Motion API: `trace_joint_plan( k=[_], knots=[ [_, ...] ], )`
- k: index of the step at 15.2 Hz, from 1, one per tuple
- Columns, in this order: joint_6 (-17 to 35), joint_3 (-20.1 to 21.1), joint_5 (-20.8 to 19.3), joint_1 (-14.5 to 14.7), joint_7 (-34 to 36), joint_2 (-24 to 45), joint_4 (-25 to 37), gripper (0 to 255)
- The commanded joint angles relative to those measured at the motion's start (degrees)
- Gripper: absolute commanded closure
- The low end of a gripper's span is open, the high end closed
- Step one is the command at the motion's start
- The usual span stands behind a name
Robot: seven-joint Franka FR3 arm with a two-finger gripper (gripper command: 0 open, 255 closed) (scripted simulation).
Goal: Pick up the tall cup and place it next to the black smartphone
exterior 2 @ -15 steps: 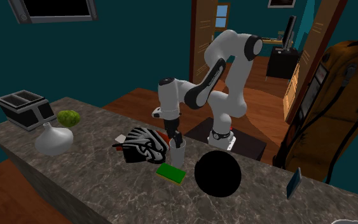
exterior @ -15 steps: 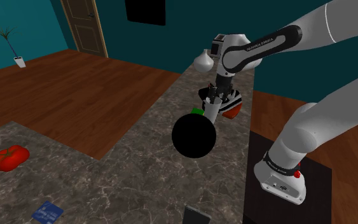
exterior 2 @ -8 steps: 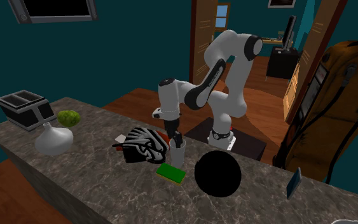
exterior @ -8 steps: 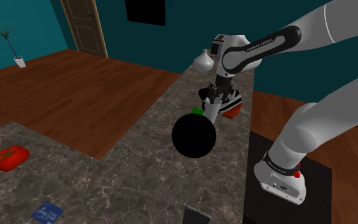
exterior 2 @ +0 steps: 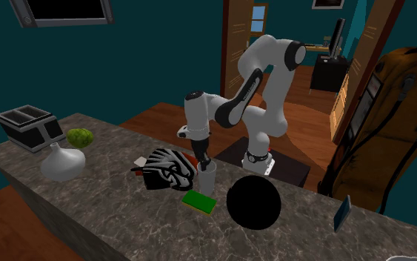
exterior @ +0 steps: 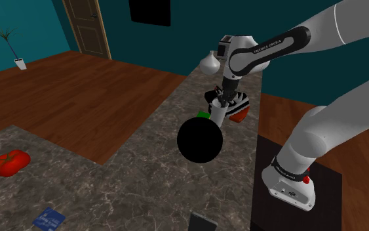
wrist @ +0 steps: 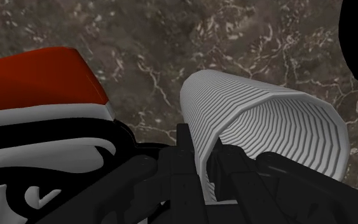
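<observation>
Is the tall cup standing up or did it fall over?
Standing up. In the second exterior view the tall cup stands straight on the stone counter, with the gripper at its top rim.

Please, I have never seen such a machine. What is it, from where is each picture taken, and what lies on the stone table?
This is a white robot arm with a black two-finger claw. One picture looks from beside its stand, one faces it across the counter, and one comes from a camera on the hand. On the stone-patterned counter lie a pair of striped shoes, a green sponge, a black ball, a white vase and a toaster. The claw pinches the wall of the tall ribbed white cup at its rim.
</observation>
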Motion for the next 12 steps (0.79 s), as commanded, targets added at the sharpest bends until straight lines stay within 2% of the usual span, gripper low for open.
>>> trace_joint_plan(
  k=[1, 12],
  knots=[
    [0.0, 0.01, 0.02, 0.02, 0.0, 0.02, -0.03, 255],
    [-8.95, 0.43, -0.46, -0.2, 0.94, -4.05, 4.9, 255]
  ],
)
